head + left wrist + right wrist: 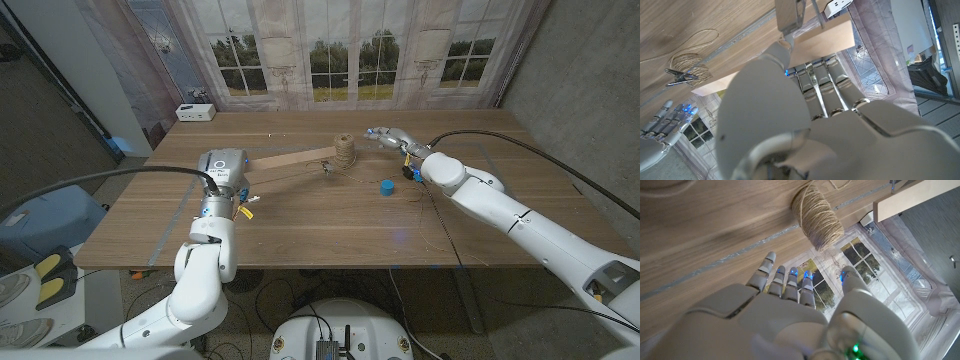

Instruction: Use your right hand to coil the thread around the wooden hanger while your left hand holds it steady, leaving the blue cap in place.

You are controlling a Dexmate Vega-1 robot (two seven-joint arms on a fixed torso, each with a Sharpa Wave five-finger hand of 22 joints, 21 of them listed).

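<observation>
The wooden hanger [290, 157] is a flat pale bar held above the table's middle. My left hand [224, 170] grips its near end; its fingers [827, 80] reach up against the wood [826, 37]. A thick coil of tan thread [345, 152] stands on the table near the far end, and a metal clip [327, 167] lies beside it. My right hand [392, 136] hovers just right of the coil, fingers straight and spread, thumb apart. From the right wrist the coil [818, 218] sits just past those fingertips [790, 277]. The blue cap [386, 186] stands on the table nearer me.
Loose thread [432, 205] trails over the table under my right forearm. A small white box [195, 112] sits at the back left corner. Pale tape lines [170, 232] mark the tabletop. A curtain with a window picture hangs behind the table.
</observation>
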